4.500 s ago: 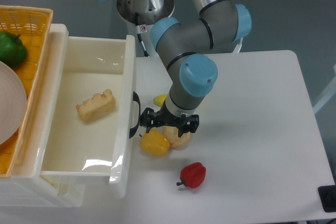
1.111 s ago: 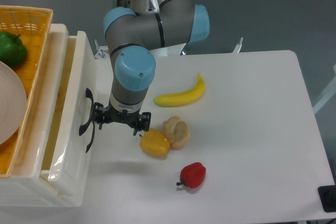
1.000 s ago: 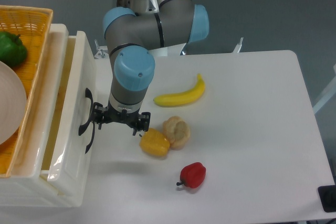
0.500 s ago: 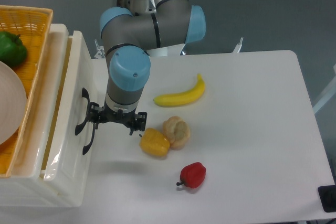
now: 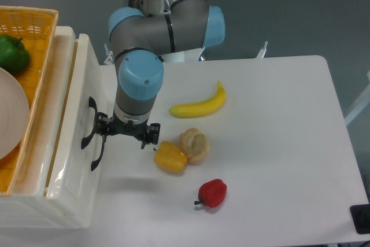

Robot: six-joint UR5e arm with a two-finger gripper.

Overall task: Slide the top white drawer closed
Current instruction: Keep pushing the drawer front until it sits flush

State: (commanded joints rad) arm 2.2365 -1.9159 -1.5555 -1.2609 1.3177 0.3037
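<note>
1. Black gripper (image 5: pixel 127 132) points down just right of the top white drawer (image 5: pixel 74 137), its left side at the drawer's black curved handle (image 5: pixel 88 124); how far its jaws stand apart I cannot tell, and nothing is visibly held.
2. The drawer is almost fully in, only a thin slot showing along its top.
3. On the white table (image 5: pixel 272 143) lie a yellow pepper (image 5: pixel 170 157), a bread roll (image 5: pixel 194 146), a banana (image 5: pixel 198 105) and a red pepper (image 5: pixel 213 192).
4. A wicker basket (image 5: pixel 29 21) sits on top of the drawer unit.
</note>
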